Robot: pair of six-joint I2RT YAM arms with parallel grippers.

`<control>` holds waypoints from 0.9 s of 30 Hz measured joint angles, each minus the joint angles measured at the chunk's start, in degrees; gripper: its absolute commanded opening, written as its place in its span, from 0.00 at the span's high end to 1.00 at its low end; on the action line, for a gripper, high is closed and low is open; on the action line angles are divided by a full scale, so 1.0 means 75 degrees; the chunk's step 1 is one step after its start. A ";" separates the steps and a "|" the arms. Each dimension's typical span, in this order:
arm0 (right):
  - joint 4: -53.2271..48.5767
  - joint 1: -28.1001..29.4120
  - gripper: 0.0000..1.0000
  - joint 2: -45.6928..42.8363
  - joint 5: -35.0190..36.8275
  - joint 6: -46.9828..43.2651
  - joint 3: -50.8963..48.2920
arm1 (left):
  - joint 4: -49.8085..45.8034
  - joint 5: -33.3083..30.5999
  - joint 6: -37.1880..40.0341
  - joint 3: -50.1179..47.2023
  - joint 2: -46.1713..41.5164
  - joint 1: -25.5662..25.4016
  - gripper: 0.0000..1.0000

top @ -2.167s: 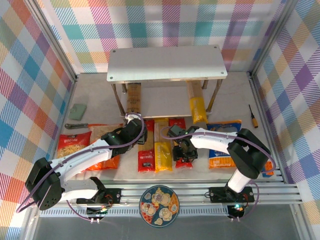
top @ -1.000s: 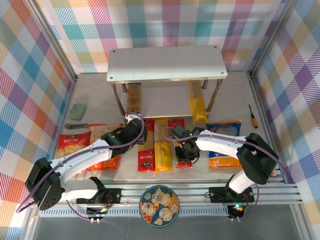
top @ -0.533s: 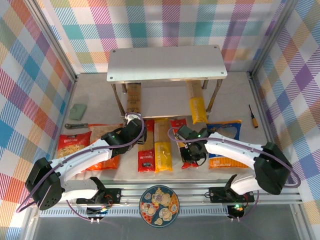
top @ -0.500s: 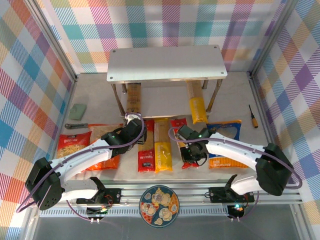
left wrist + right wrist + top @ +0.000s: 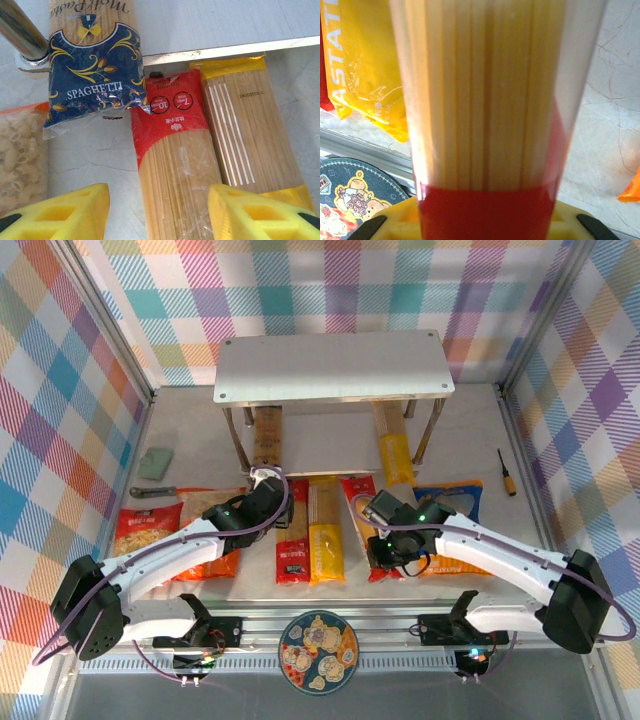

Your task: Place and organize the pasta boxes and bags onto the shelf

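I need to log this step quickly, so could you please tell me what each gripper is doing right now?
Left gripper: open, holding nothing.
Right gripper: closed on a red spaghetti pack.

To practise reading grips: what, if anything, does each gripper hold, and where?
The right gripper clamps a red spaghetti pack at its red end band. The left gripper is open, holding nothing.
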 measured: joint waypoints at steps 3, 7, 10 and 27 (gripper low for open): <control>-0.0079 -0.0169 1.00 0.0460 0.0073 -0.0198 0.0434 | -0.0006 -0.0003 0.0000 0.0023 0.0000 0.0000 0.45; 0.0160 -0.0629 1.00 0.1271 0.0134 -0.0612 0.1046 | -0.0044 -0.0006 0.0000 0.0023 -0.0012 0.0000 0.45; 0.0399 -0.1139 1.00 0.1842 0.0175 -0.0953 0.1434 | -0.0172 -0.0058 0.0000 0.0023 -0.0140 0.0000 0.45; 0.0778 -0.2783 1.00 0.4418 0.0455 -0.2471 0.3995 | -0.0443 -0.0347 0.0000 0.0023 -0.0635 0.0000 0.43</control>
